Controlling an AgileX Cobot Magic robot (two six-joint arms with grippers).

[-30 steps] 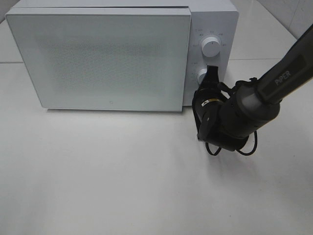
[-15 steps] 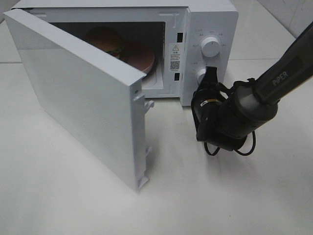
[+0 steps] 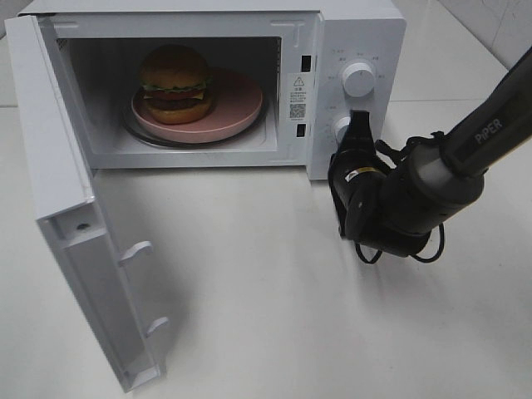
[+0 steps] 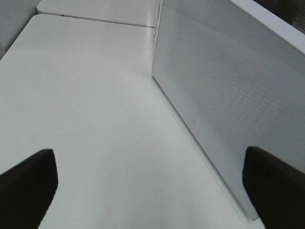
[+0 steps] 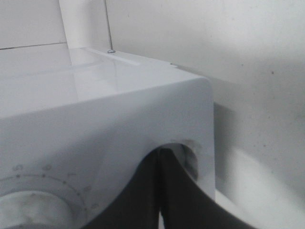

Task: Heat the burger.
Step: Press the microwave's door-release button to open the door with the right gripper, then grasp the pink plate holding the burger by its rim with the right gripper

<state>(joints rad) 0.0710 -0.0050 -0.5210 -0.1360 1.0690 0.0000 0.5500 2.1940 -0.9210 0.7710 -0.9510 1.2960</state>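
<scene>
Burger sits inside open microwave, well apart from closed right fingers.

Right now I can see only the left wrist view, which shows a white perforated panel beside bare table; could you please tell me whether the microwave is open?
Observer: Yes, the door of the microwave stands wide open; that panel is its outer face.
Operator: Thank you. Is the burger inside?
Observer: The burger sits inside on a pink plate, toward the plate's left side.
Operator: And where is the right gripper?
Observer: The right gripper is shut, with its tips at the lower knob of the control panel; I cannot tell whether they touch it.
</scene>
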